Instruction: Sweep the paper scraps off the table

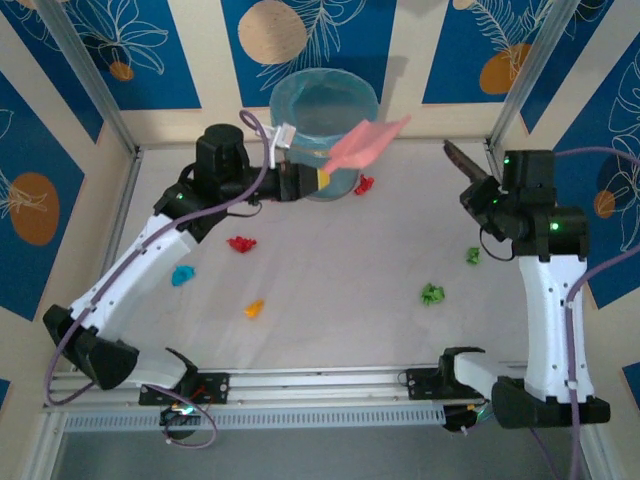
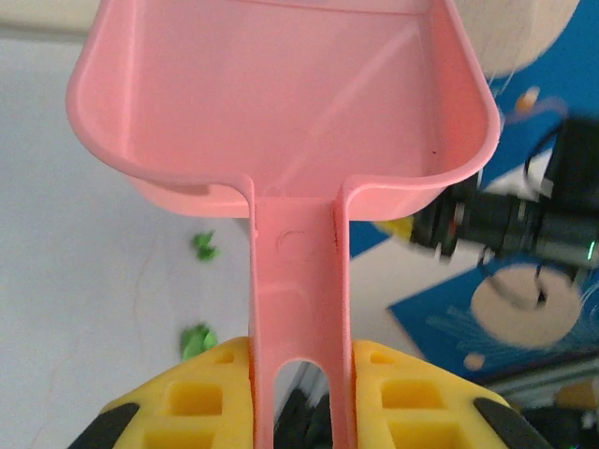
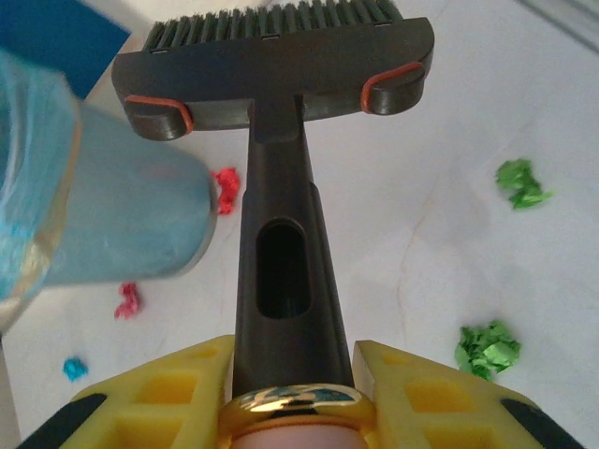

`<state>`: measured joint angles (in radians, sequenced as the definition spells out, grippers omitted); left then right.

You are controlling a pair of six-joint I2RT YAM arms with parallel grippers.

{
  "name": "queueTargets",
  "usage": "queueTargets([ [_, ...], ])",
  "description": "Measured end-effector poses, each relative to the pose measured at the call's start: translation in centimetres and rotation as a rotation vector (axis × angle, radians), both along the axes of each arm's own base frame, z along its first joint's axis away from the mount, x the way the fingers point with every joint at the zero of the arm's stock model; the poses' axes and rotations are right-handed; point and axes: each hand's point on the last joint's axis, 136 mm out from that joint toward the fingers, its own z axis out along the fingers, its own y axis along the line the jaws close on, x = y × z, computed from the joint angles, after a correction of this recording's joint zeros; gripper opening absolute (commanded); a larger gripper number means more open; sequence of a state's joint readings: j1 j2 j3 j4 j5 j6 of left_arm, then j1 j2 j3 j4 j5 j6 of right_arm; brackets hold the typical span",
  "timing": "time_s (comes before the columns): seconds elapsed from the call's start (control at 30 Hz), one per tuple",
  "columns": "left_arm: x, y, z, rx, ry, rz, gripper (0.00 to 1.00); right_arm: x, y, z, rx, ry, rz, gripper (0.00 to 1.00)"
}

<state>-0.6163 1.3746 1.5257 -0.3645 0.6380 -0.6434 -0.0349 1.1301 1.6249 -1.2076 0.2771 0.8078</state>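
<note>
My left gripper is shut on the handle of a pink dustpan, held tilted above the rim of a blue bin. The dustpan's inside looks bare. My right gripper is shut on the handle of a dark brush, raised at the table's right side. Several paper scraps lie on the white table: red ones, a blue one, an orange one and green ones.
The blue bin stands at the back middle, against the patterned wall. Aluminium rails edge the table, with posts at the back corners. In the right wrist view two green scraps lie right of the brush.
</note>
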Motion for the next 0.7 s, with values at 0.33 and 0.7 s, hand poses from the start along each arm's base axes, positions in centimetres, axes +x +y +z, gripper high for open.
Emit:
queueTargets([
  [0.33,-6.4,0.0,-13.0,0.467,0.032,-0.154,0.00,2.7,-6.0,-5.0,0.088,0.228,-0.169,0.00],
  [0.7,-6.8,0.9,-24.8,0.854,0.097,-0.216,0.00,-0.9,-7.6,-10.6,0.146,0.383,-0.282,0.00],
])
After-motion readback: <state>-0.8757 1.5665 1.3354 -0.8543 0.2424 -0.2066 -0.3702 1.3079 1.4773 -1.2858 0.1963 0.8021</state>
